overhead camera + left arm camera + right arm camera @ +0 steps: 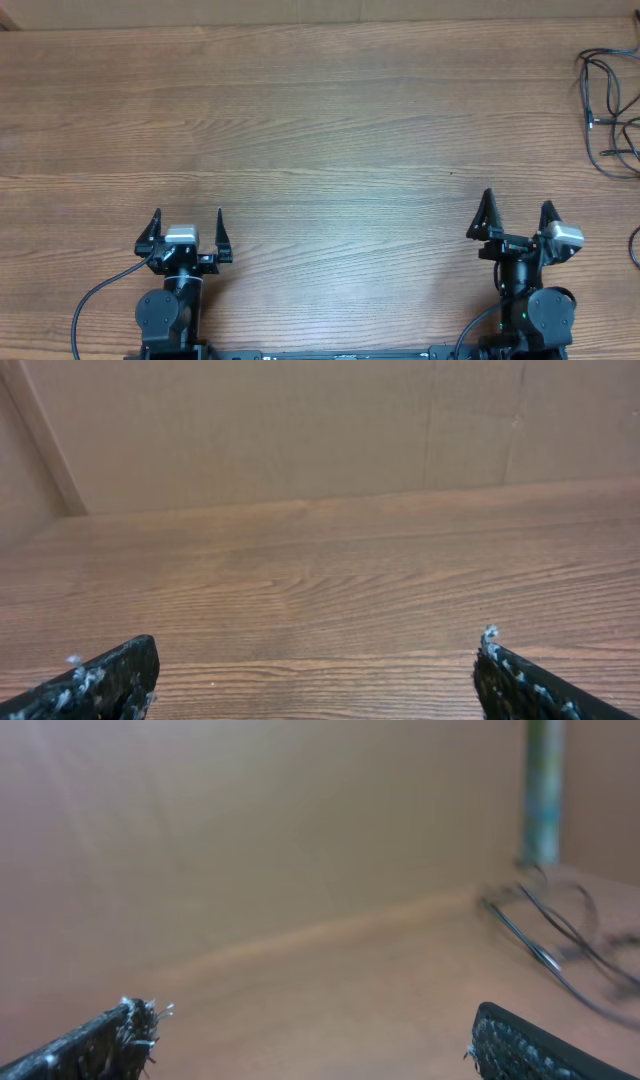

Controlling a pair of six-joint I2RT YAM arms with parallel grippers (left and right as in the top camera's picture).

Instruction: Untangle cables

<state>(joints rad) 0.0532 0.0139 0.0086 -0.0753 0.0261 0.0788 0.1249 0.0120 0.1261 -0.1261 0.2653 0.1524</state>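
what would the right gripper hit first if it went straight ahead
Probably nothing before the back wall: the right gripper faces bare table, and the cables lie off to its right.

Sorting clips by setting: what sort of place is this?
Probably a robotics test bench: a wood-grain table with board walls, open left gripper and right gripper, and tangled cables at its far right.

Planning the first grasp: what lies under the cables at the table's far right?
Only bare wooden table shows under the cables. Their right part runs out of frame, unseen.
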